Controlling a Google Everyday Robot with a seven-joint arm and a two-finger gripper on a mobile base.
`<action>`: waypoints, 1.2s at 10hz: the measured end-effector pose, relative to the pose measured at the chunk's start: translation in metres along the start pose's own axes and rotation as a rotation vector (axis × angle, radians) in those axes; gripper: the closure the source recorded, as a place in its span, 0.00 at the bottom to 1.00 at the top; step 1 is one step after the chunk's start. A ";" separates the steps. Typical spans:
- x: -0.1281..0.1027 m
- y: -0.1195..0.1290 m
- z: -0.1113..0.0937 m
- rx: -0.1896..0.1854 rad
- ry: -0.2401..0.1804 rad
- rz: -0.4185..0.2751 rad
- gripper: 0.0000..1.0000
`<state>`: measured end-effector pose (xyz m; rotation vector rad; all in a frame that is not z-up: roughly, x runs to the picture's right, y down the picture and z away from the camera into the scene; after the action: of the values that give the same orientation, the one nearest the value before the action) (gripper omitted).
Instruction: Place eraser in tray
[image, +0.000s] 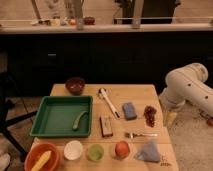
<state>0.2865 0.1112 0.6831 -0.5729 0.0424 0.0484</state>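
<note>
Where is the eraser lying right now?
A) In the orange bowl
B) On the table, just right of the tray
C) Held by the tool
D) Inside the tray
B: the eraser lies on the table beside the right rim of the tray, not in it; the tool hangs past the table's right edge, apart from the eraser.

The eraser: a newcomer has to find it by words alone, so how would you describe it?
Find the big green tray on the wooden table; the eraser lies just off its right rim, left of the fork. It is a small block, tan on top with dark sides, unlike the blue-grey block farther right. The gripper hangs beside the table's right edge.
</note>
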 end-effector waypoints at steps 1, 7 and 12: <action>0.000 0.000 0.000 0.000 0.000 0.000 0.20; -0.011 0.003 -0.001 -0.017 -0.036 -0.119 0.20; -0.072 0.017 0.002 -0.028 -0.141 -0.681 0.20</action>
<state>0.2134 0.1240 0.6797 -0.5864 -0.2913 -0.5729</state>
